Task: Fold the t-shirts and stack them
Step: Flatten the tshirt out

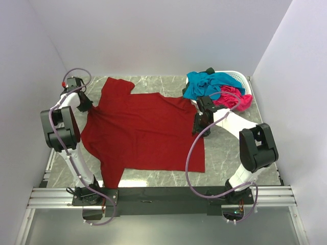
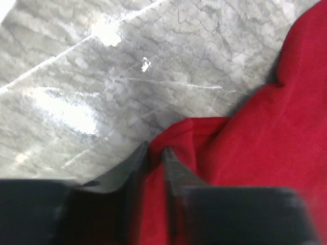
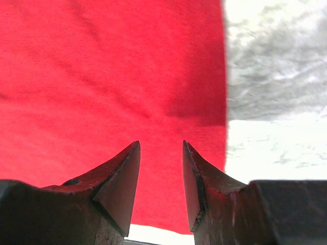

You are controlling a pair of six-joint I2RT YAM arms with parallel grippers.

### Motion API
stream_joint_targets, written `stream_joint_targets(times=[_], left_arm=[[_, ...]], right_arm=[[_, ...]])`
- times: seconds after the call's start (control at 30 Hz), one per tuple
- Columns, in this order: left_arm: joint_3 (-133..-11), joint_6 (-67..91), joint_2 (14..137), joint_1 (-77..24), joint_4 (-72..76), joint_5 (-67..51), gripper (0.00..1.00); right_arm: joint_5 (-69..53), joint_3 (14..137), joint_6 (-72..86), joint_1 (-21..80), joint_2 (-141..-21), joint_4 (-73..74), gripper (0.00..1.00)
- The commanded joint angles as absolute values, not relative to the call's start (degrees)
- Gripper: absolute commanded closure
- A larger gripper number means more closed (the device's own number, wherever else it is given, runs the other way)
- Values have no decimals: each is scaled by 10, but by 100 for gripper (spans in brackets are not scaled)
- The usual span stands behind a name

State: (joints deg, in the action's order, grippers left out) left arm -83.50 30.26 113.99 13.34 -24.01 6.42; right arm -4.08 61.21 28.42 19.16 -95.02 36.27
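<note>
A dark red t-shirt (image 1: 143,132) lies spread flat across the marble table (image 1: 230,148). At the shirt's left edge, my left gripper (image 1: 86,105) is low on the table. In the left wrist view its jaws (image 2: 156,149) stand almost together, with a fold of the red cloth (image 2: 265,138) pinched between them. My right gripper (image 1: 200,130) hangs over the shirt's right edge. In the right wrist view it (image 3: 161,144) is open above the flat red cloth (image 3: 102,76), holding nothing. A teal-blue t-shirt (image 1: 207,83) and a hot pink t-shirt (image 1: 235,98) lie bunched in the basket.
A white latticed basket (image 1: 240,77) stands at the back right corner, just behind the right arm. White walls close in on the left, back and right. Bare marble (image 2: 127,66) shows left of the shirt and also to its right (image 3: 276,76).
</note>
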Motion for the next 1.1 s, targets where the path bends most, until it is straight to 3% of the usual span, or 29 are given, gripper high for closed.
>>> stream_joint_targets(times=[0.0, 0.1, 0.3, 0.67, 1.07], left_arm=[[-866, 302, 1132, 138, -245, 68, 51], [-838, 299, 1090, 127, -232, 80, 30], [-738, 289, 997, 45, -220, 86, 19], [-586, 352, 969, -12, -189, -26, 19], [-686, 337, 1100, -13, -213, -69, 19]], right_arm=[[-36, 650, 275, 206, -954, 367, 54], [-40, 671, 273, 217, -973, 365, 54], [-36, 713, 272, 244, -1026, 363, 54], [-23, 794, 265, 262, -1135, 373, 58], [-17, 937, 255, 260, -1258, 421, 59]])
